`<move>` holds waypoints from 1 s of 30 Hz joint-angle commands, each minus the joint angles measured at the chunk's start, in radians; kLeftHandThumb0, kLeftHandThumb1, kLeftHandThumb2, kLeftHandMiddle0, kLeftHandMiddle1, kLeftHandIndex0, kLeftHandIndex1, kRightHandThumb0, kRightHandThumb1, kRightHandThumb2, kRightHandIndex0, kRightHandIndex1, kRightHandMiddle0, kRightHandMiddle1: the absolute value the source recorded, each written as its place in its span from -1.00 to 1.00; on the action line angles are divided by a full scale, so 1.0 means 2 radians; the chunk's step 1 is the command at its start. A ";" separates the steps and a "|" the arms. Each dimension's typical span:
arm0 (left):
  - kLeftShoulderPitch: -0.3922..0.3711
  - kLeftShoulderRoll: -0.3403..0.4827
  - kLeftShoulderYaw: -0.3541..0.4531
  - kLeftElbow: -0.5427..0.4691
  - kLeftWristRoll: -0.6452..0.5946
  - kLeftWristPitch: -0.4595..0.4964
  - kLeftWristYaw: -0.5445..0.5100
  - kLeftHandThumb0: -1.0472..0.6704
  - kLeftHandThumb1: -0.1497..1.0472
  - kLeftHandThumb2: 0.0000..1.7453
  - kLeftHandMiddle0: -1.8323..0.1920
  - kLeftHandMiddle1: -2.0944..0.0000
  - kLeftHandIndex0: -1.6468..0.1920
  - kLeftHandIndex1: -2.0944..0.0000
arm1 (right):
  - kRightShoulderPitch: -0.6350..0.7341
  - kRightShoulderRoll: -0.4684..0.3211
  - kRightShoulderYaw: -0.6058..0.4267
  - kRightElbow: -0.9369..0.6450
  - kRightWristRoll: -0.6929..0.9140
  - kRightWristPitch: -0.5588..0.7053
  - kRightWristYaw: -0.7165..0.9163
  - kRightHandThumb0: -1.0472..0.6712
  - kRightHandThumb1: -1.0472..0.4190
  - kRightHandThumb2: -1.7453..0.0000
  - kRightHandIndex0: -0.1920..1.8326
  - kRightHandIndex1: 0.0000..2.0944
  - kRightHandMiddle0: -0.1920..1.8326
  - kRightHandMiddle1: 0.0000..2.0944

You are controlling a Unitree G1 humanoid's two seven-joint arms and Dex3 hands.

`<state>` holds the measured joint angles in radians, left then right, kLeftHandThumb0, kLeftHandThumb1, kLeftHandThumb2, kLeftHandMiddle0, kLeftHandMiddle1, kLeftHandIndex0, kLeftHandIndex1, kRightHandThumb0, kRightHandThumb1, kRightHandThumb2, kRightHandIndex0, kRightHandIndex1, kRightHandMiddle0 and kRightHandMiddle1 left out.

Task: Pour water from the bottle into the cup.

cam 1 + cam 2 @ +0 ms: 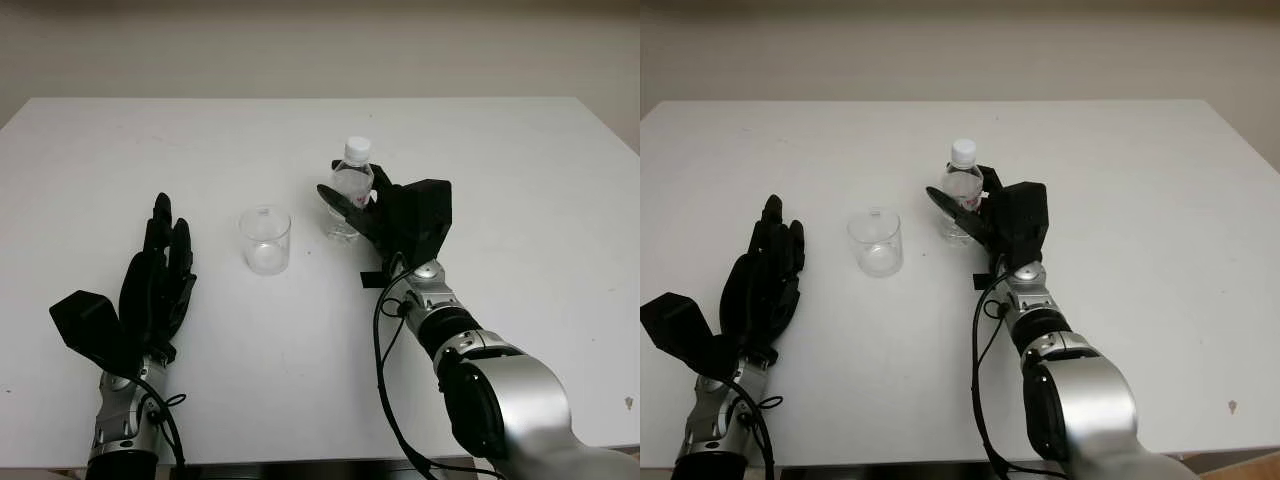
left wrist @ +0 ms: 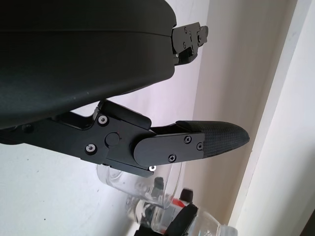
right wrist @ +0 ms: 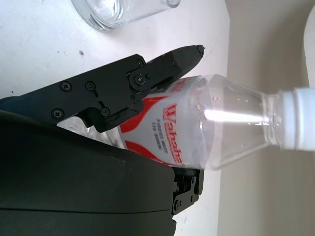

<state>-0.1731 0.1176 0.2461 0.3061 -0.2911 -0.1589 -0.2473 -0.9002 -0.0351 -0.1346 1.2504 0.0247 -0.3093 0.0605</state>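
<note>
Right hand (image 1: 400,215) fingers (image 3: 147,73) wrap the upright bottle (image 1: 350,190); cup (image 1: 265,240) beside.

The bottle (image 1: 350,190) is clear, glossy plastic with a white ribbed cap and a red-and-white printed label, and the cup (image 1: 265,240) is equally transparent and smooth. The table (image 1: 520,200) has a matt white surface. Both the right hand (image 1: 385,215) and the left hand (image 1: 160,275) have matt black plastic shells, with brushed silver metal at the wrists.

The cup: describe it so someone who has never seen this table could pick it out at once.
On the white table, look near the middle, between the open left hand and the right hand closing on the bottle. The cup stands there alone: short, clear, open-topped and untouched, unlike the taller white-capped bottle beside it.
</note>
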 commanded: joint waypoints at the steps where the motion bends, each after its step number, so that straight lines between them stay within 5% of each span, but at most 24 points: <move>1: 0.018 -0.008 -0.003 0.013 0.005 0.003 0.005 -0.65 1.00 -0.44 1.00 0.96 0.99 0.95 | -0.012 -0.001 -0.001 0.003 0.000 -0.002 0.009 -0.26 -0.82 0.93 -0.33 0.84 -0.46 0.98; 9: 0.020 -0.010 -0.002 0.018 0.002 -0.003 0.004 -0.65 1.00 -0.44 1.00 0.96 1.00 0.95 | -0.009 -0.006 0.010 0.003 -0.018 -0.009 0.021 -0.32 -0.97 0.92 0.05 0.95 -0.18 1.00; 12: 0.020 -0.010 -0.002 0.017 0.004 -0.001 0.005 -0.64 1.00 -0.44 1.00 0.97 1.00 0.96 | -0.008 -0.009 0.022 0.001 -0.034 -0.016 0.010 -0.28 -1.00 0.77 0.44 1.00 0.12 1.00; 15: 0.019 -0.010 -0.003 0.017 0.005 0.001 0.007 -0.65 1.00 -0.45 0.99 0.96 0.99 0.95 | -0.007 -0.014 0.046 0.000 -0.069 -0.031 -0.028 -0.27 -1.00 0.66 0.60 1.00 0.28 1.00; 24: 0.017 -0.012 -0.002 0.022 0.002 -0.001 0.006 -0.65 1.00 -0.45 1.00 0.95 0.98 0.95 | -0.025 -0.032 0.112 -0.003 -0.156 -0.041 -0.112 -0.24 -1.00 0.54 0.55 1.00 0.20 1.00; 30: 0.015 -0.011 -0.002 0.023 0.005 -0.002 0.007 -0.66 1.00 -0.46 1.00 0.95 0.98 0.95 | -0.053 -0.051 0.156 0.001 -0.211 -0.030 -0.155 -0.25 -1.00 0.53 0.01 1.00 -0.26 1.00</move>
<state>-0.1728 0.1117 0.2451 0.3164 -0.2822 -0.1744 -0.2380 -0.9480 -0.1200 0.1618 1.2585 -0.3828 -0.3725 -0.2345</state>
